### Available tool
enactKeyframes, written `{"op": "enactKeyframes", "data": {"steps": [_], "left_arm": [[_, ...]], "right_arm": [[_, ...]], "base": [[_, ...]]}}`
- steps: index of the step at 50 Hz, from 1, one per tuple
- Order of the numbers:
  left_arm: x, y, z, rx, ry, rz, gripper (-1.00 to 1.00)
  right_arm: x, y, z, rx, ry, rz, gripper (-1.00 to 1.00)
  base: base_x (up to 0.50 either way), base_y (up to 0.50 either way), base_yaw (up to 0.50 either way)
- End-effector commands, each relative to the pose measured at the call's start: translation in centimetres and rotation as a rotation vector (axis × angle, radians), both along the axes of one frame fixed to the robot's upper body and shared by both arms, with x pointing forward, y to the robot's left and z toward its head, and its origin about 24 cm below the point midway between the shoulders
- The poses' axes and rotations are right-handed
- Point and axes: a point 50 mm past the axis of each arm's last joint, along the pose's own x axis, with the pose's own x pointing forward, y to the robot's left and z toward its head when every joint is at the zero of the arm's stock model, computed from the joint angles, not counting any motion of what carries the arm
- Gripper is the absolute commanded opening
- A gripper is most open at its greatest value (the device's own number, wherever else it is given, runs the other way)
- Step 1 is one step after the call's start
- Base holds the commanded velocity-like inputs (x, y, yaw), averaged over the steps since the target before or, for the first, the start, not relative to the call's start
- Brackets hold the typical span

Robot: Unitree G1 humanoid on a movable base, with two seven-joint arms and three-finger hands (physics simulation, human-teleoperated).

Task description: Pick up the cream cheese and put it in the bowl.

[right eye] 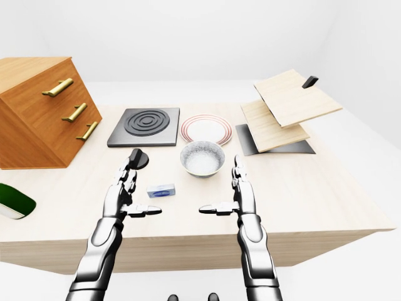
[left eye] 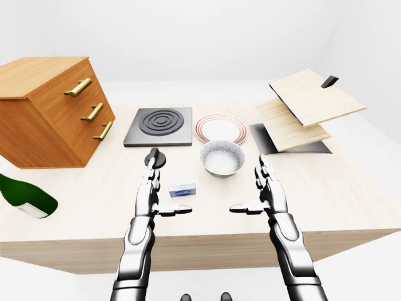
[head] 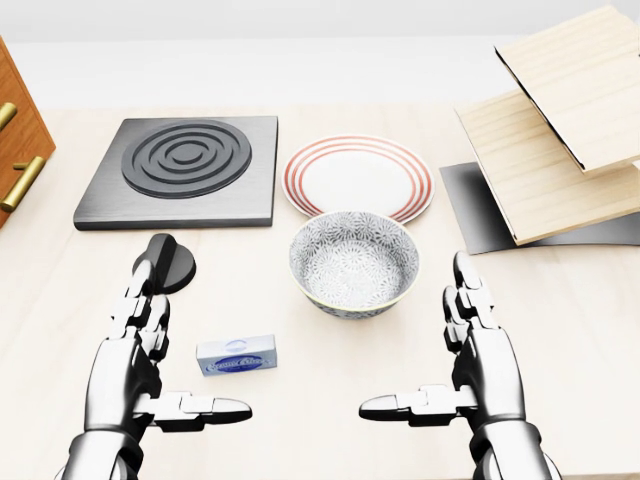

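The cream cheese [head: 236, 356] is a small blue-and-white box lying flat on the pale wooden table [head: 560, 300]. Up and to its right stands the patterned grey bowl [head: 354, 262], with nothing in it. My left hand [head: 165, 370] hovers open just left of the box, thumb pointing right below it. My right hand [head: 450, 365] is open too, well right of the box and below the bowl's right rim. Neither hand touches anything.
A red-ringed plate [head: 358, 179] lies above the bowl, a black stove plate [head: 185, 165] and round knob [head: 166, 263] to the left. A wooden drawer cabinet [left eye: 53, 110] and green bottle [left eye: 25, 195] sit far left; tilted wooden boards [head: 560, 120] far right.
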Motion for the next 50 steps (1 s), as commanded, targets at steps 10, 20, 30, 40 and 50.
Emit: {"op": "enactKeyframes", "data": {"steps": [10, 20, 30, 40, 50], "left_arm": [[2.2, -0.3, -1.1, 0.206, 0.018, -0.054, 1.00], [5.0, 0.1, -2.7, 0.313, 0.132, -0.019, 1.00], [5.3, -0.4, -4.7, 0.339, 0.237, -0.017, 1.00], [5.3, -0.8, -5.4, 0.362, 0.273, -0.015, 1.00], [5.0, -1.1, -6.4, 0.385, 0.318, -0.017, 1.00]], "right_arm": [[0.0, 0.1, 0.0, 0.011, -0.009, 0.015, 1.00], [0.1, 0.2, 0.1, 0.012, -0.014, 0.025, 1.00], [0.1, 0.3, 0.1, 0.015, -0.020, 0.039, 1.00], [0.1, 0.3, 0.1, 0.018, -0.024, 0.051, 1.00], [0.1, 0.3, 0.1, 0.022, -0.025, 0.057, 1.00]], "base": [[0.00, 0.00, 0.00], [0.00, 0.00, 0.00], [0.00, 0.00, 0.00], [0.00, 0.00, 0.00], [0.00, 0.00, 0.00]]}}
